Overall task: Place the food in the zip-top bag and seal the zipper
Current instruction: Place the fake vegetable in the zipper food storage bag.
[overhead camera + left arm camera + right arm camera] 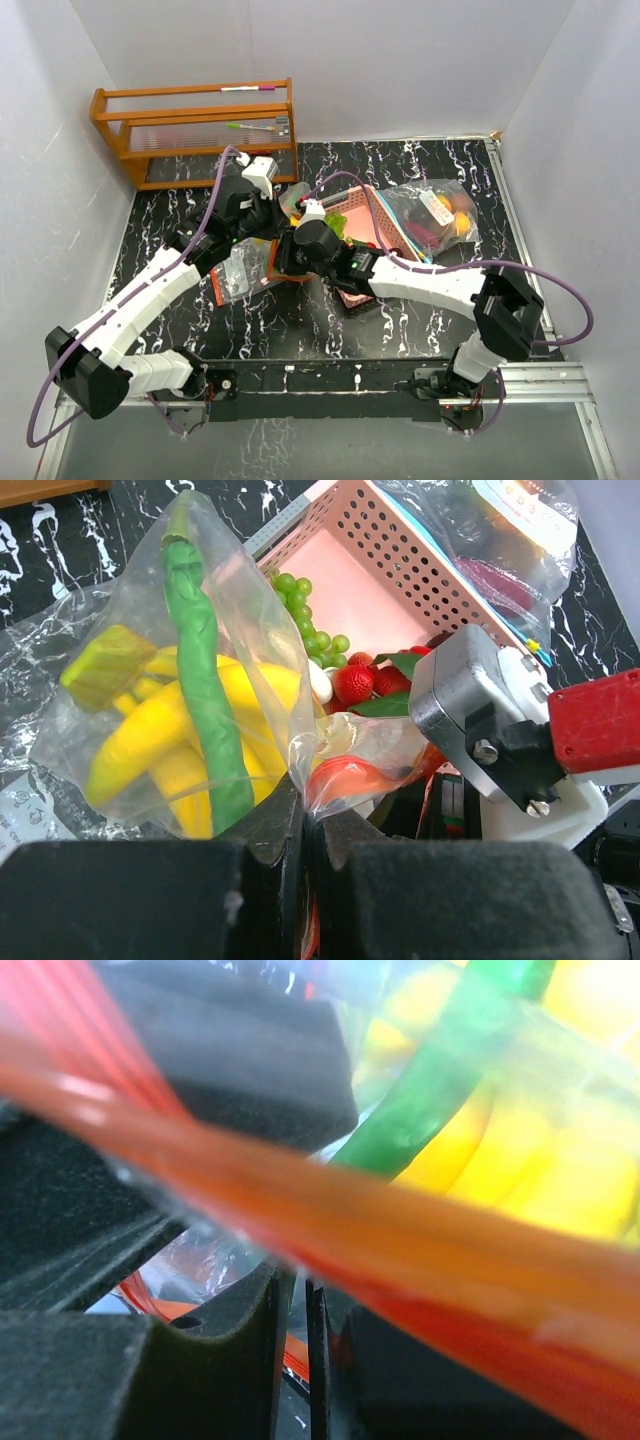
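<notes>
From above, both arms met just left of the pink tray (365,222) on the worktop (170,205), covering most of what they held. A second filled bag (445,215) lay right of the tray.

The left wrist view showed the left end effector (303,825) clenched on a clear bag (235,610) holding bananas (130,750). Grapes (315,620) and strawberries (355,683) sat in the tray beyond.

The right wrist view was badly blurred. The right end effector (300,1340) was nearly closed beside the bag's orange zip strip (300,1230).

Two orange-zipper bags (240,610), one blue-zipper bag (440,205). One pink tray (400,570), one wooden rack (195,130). One banana bunch (130,745), one grape bunch (318,620) in view.
</notes>
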You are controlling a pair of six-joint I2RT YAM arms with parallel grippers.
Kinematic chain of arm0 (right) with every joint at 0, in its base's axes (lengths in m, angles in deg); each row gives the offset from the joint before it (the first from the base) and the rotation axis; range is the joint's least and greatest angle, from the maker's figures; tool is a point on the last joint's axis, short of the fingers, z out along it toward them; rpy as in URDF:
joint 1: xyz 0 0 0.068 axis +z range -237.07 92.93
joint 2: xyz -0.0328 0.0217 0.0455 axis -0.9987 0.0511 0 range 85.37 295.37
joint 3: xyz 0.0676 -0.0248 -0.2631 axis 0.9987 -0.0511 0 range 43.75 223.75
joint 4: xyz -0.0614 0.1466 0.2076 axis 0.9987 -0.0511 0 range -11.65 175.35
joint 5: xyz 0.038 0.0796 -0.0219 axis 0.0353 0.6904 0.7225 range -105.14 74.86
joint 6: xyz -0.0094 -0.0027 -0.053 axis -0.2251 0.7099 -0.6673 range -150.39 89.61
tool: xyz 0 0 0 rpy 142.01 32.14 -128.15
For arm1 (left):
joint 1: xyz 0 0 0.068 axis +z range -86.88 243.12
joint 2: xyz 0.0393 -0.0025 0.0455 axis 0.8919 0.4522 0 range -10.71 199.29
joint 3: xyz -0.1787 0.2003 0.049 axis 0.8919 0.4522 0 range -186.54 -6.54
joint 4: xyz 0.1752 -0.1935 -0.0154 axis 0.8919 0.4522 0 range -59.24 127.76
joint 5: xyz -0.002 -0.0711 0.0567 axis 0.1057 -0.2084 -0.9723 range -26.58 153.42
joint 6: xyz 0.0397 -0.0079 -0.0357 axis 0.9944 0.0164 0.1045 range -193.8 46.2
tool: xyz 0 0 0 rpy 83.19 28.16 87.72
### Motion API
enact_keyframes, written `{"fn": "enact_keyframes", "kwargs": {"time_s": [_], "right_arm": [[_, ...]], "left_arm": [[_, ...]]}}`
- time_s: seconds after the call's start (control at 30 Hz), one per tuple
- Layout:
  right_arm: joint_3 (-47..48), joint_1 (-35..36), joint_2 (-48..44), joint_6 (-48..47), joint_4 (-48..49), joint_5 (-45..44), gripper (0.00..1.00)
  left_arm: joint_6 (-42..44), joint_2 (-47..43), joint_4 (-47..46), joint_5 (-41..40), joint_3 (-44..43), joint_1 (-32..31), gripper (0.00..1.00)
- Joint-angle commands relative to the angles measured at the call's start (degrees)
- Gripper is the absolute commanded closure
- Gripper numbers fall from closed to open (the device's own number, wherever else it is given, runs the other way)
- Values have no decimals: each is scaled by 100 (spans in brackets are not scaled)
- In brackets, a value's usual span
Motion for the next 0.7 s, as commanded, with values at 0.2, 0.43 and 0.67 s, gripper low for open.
{"fn": "enact_keyframes", "kwargs": {"time_s": [0.2, 0.43, 0.67], "right_arm": [[-139, 35, -1267, -478, -397, -511, 80], [-24, 35, -1922, -993, -990, -700, 73], [-173, -30, -2576, -1093, -2012, -1720, 46]], "left_arm": [[-56, -65, -415, -126, 422, -48, 100], [131, 60, -132, -398, 286, -48, 100], [254, 27, 307, -690, -113, -48, 100]]}}
